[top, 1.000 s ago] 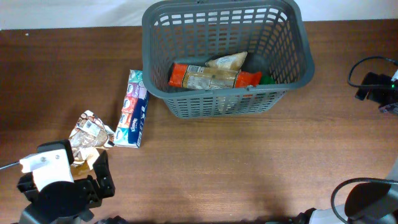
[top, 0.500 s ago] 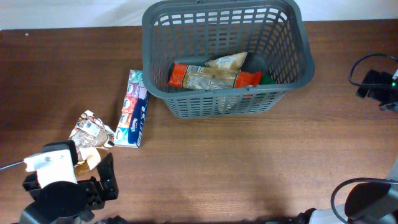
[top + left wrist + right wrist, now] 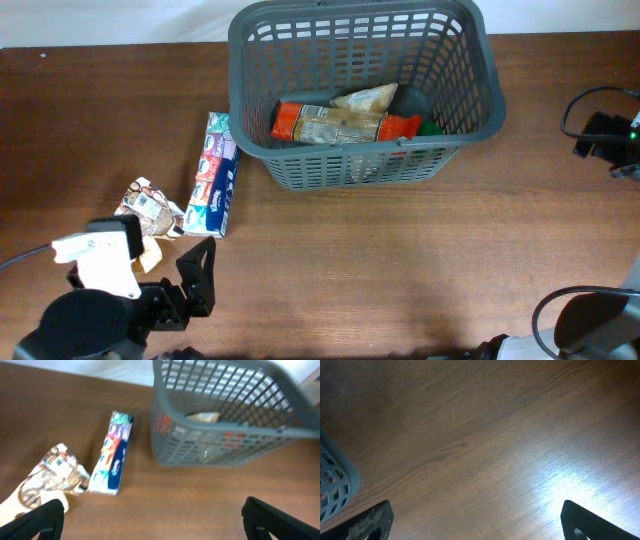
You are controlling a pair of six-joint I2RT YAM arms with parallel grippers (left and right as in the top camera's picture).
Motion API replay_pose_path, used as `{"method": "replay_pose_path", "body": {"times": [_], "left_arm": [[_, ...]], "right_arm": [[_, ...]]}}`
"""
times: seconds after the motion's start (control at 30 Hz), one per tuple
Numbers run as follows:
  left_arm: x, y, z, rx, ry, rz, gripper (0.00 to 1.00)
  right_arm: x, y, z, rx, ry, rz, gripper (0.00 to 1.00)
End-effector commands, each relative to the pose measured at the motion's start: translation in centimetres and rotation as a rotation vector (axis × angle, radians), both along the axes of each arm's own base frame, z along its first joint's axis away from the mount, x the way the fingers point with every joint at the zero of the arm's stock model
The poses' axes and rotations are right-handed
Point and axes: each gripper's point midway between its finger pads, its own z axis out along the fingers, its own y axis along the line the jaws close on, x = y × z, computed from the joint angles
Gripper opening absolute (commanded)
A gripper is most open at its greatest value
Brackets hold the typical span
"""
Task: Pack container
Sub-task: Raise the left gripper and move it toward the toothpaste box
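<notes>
The dark grey basket point(image 3: 365, 170) stands at the back centre of the table. It holds an orange-red packet point(image 3: 300, 120), a beige packet point(image 3: 365, 98) and something green point(image 3: 430, 127). A long blue packet point(image 3: 215, 175) and a crumpled printed packet point(image 3: 145, 210) lie on the table to its left. My left gripper point(image 3: 185, 290) is open and empty at the front left, just in front of the crumpled packet. Its wrist view shows the basket point(image 3: 225, 445), blue packet point(image 3: 114, 455), crumpled packet point(image 3: 50, 472) and open jaws point(image 3: 152, 520). My right gripper point(image 3: 475, 520) is open and empty over bare table.
The right arm point(image 3: 605, 140) with its cables sits at the table's right edge, apart from the basket. A corner of the basket point(image 3: 332, 485) shows at the left of the right wrist view. A white wall runs behind the table's back edge.
My left arm has shifted right, its fingers swinging out to the right of the crumpled packet. The right arm and all packets have stayed put.
</notes>
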Motion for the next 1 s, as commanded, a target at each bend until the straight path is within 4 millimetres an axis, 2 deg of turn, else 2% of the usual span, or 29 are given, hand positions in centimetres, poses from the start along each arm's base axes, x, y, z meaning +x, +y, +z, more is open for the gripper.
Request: {"method": "replay_pose_path", "body": {"times": [0.0, 0.17, 0.3, 0.5, 0.7, 0.97], "left_arm": [[0.9, 1.5, 1.2, 0.025, -0.067, 0.089, 1.0], [1.6, 5.1, 1.8, 0.042, -0.11, 0.343, 1.0], [1.7, 7.9, 1.0, 0.015, -0.092, 0.602, 0.99], [3.3, 8.3, -0.4, 0.047, -0.001, 0.693, 1.0], [4.5, 7.7, 0.0, 0.032, 0.014, 0.674, 1.0], [6.5, 1.4, 2.0, 0.146, -0.021, 0.158, 1.0]], "right_arm": [[-0.1, -0.1, -0.2, 0.009, 0.0, -0.012, 0.99], [-0.1, -0.1, -0.2, 0.009, 0.0, -0.012, 0.99], [-0.1, -0.1, -0.2, 0.009, 0.0, -0.012, 0.99], [-0.1, -0.1, -0.2, 0.009, 0.0, -0.012, 0.99], [-0.1, -0.1, -0.2, 0.009, 0.0, -0.012, 0.99], [-0.1, -0.1, -0.2, 0.009, 0.0, -0.012, 0.99]]}}
